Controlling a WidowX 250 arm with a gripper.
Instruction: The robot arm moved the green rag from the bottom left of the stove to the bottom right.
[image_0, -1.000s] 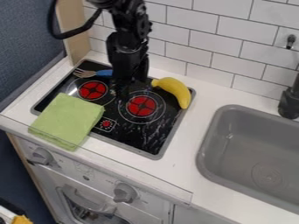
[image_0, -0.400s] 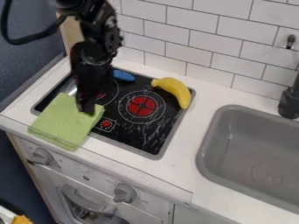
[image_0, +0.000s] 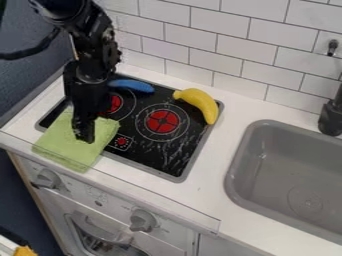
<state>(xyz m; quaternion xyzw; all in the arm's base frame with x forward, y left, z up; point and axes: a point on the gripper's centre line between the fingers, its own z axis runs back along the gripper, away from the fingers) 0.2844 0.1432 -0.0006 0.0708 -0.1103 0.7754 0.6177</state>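
Observation:
My gripper (image_0: 84, 136) points down over the middle of the green rag (image_0: 67, 147), its tip at or just above the cloth; contact cannot be told. The rag lies flat over the stove's (image_0: 151, 158) lower left corner and partly on the white counter in front of it. The arm covers the rag's upper part and some of the left burner.
A yellow banana (image_0: 200, 103) rests on the stove's upper right edge. Behind the left burner lies a blue-handled utensil (image_0: 131, 85), partly behind the arm. To the right are a grey sink (image_0: 239, 165) and a black faucet (image_0: 331, 117). A tiled wall stands behind.
From the back of the stove, my gripper has come left and toward the front, over the rag. The rag has not visibly moved.

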